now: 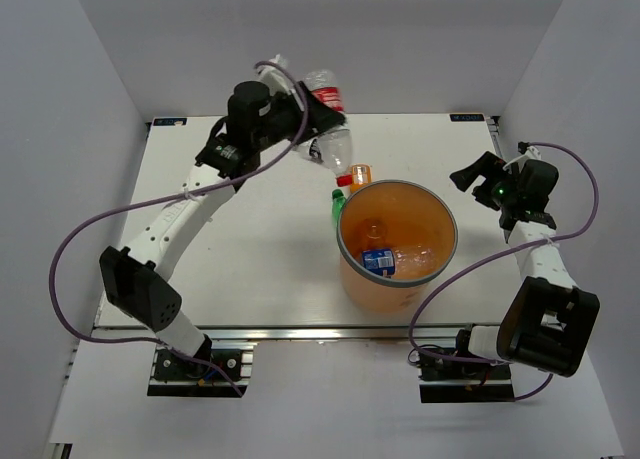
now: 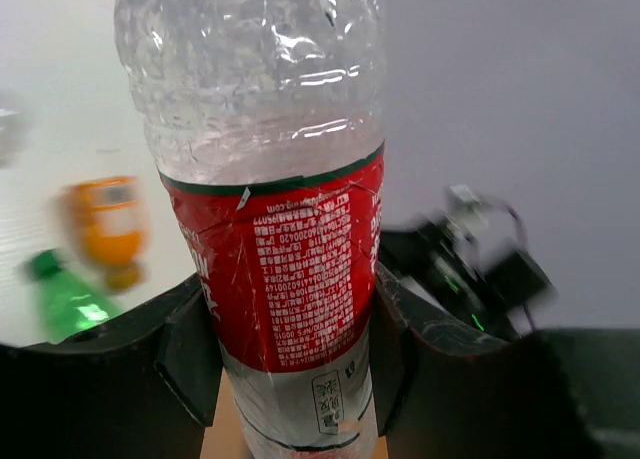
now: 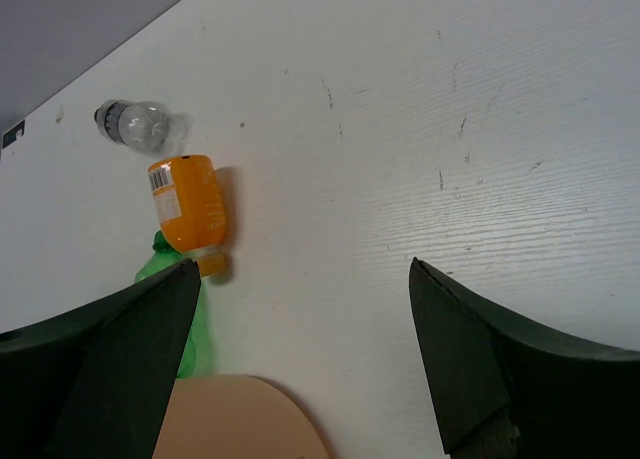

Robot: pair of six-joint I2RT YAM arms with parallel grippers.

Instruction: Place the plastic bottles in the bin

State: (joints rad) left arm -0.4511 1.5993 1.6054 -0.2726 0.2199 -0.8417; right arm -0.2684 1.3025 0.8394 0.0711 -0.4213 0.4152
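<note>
**A:** What did the left jaws have?

**B:** They were closed on the red-label bottle, one finger on each side of the label. The body above the label was clear and crinkled. It was up off the tabletop, to the far left of the bin, and tilted in the top view.

**A:** Over the bin?

**B:** No. It sat short of the rim, on the bin's far-left side.

**A:** And the right jaws?

**B:** Wide open, nothing between them. They hung to the right of the bin above bare tabletop, pointed toward the bin's far side.

**A:** Anything in the bin?

**B:** A blue-label bottle lay on the bottom. There were clear shapes beside it — I could not tell how many bottles.

**A:** Outside it?

**B:** Three on the tabletop, all on the bin's far side. The green bottle was right by the far-left wall; I could not tell whether it touched. The orange bottle lay on its side just beyond the rim, beside the green one. A clear bottle lay farther out from the bin than those two.

**A:** Did the right wrist view agree?

**B:** Yes — orange, green and the clear one showed on the left, with the bin's edge at the bottom.
</note>
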